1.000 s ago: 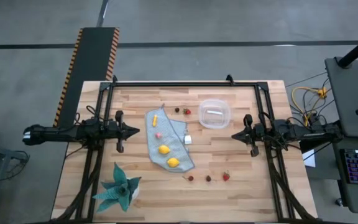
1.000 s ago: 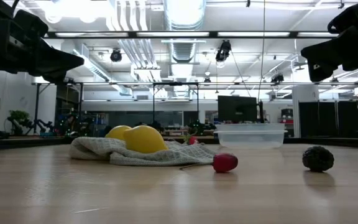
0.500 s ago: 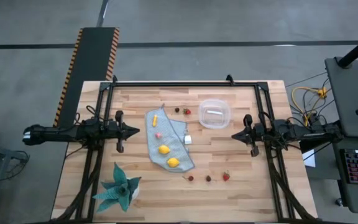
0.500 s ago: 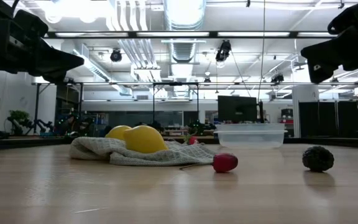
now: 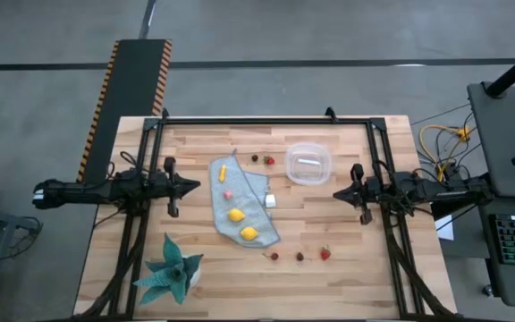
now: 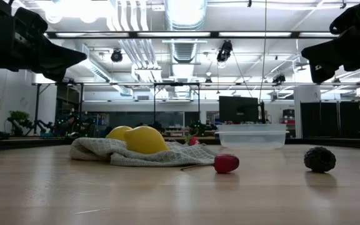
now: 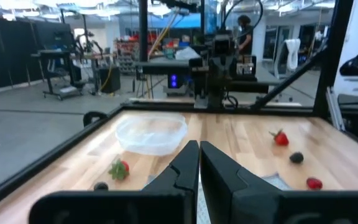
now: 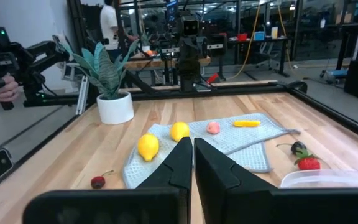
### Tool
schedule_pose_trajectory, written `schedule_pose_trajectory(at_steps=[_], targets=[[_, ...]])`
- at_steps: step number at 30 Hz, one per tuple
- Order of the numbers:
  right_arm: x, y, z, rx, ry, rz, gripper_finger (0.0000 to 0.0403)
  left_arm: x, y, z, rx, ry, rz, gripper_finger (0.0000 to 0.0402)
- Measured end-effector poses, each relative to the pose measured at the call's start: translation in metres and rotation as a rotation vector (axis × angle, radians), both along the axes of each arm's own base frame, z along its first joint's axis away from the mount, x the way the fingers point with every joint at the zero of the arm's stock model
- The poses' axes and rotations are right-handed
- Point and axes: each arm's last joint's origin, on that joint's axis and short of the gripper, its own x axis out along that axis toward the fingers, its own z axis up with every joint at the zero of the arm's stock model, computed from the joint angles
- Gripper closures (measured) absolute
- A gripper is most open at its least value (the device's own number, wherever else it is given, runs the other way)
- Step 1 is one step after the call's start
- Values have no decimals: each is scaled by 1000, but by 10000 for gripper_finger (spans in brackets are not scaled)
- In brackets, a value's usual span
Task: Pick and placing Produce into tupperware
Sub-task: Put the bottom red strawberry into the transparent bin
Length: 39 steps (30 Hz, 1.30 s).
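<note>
Two lemons lie well apart from both closed jaws.

A robotics lab or workshop, probably, is showing here: exposed ducts and strip lights are running across a high ceiling, workbenches loaded with cables and equipment are standing on a bare concrete floor, and a person is standing far back among more arm rigs.
</note>
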Motion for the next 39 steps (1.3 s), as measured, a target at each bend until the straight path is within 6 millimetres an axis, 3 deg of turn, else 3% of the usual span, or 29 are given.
schedule_pose_trajectory(at_steps=[5,12,18,25,27,32,36,39], targets=[[-1,1,7,51,-16,28,361,0,1,0,42,5,42,402],[-1,4,23,102,-7,131,248,-1,3,0,-6,-3,104,401],[-3,6,71,86,-83,185,173,-1,4,0,-5,-3,128,402],[0,16,127,112,-91,384,155,-1,4,0,1,0,128,402],[8,20,133,112,0,376,158,0,4,0,1,4,128,401],[30,27,128,98,414,250,163,0,4,-1,2,9,128,402],[44,29,122,189,714,82,163,0,4,-1,2,9,128,401],[56,33,117,272,843,12,163,0,4,-1,2,9,127,401]])
